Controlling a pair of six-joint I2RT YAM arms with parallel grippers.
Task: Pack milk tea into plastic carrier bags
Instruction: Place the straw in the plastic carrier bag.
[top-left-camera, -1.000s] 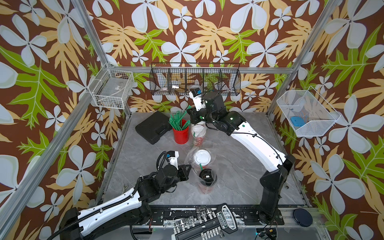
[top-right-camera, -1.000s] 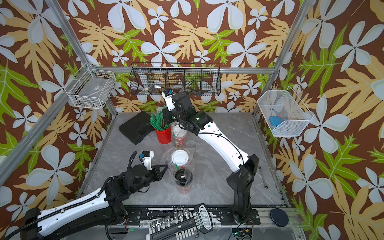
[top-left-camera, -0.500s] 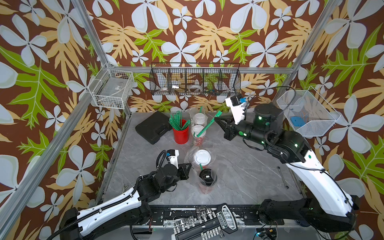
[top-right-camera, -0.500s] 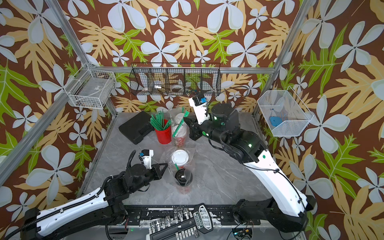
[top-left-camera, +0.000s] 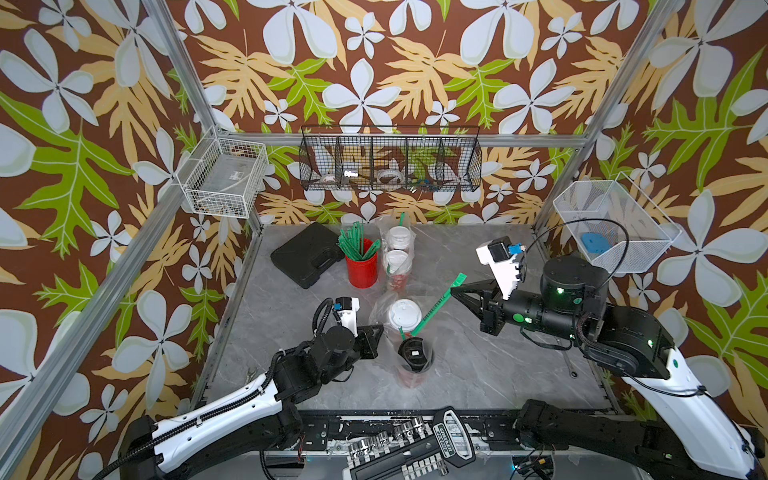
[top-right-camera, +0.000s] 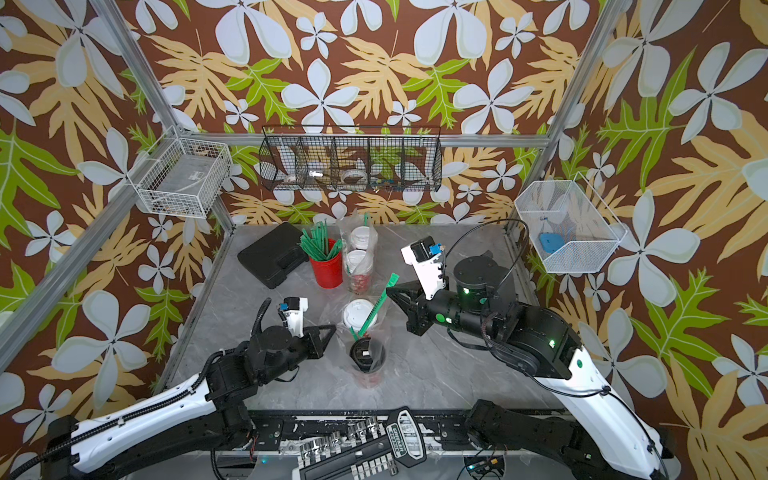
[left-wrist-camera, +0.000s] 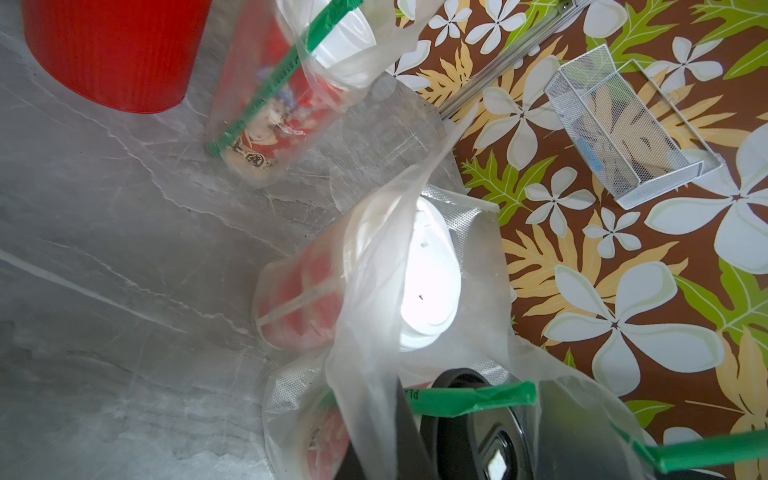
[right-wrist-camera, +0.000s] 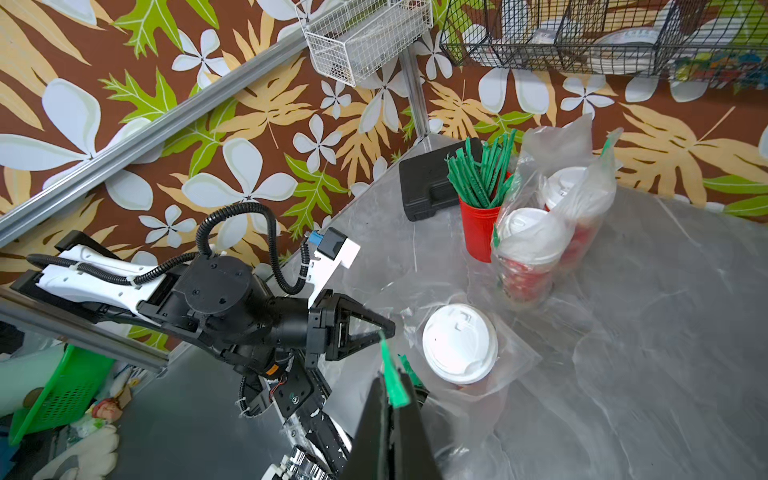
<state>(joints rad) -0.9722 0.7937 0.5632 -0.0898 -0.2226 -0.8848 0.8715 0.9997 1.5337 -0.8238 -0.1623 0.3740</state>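
Two milk tea cups stand in the near plastic carrier bag: one with a white lid, one with a black lid. My left gripper is shut on that bag's film beside the black lid. My right gripper is shut on a green wrapped straw, pinched near its top end. The straw slants down to the gap between the two lids. Farther back, a second bag holds two more white-lidded cups.
A red cup of green straws stands left of the far bag, with a black case beside it. Wire baskets hang on the back wall and the side walls. A socket set lies along the front edge.
My right arm has swung from the straw cup at the back over to the right, carrying a green straw whose lower end now reaches the near bag. The left arm has not moved.
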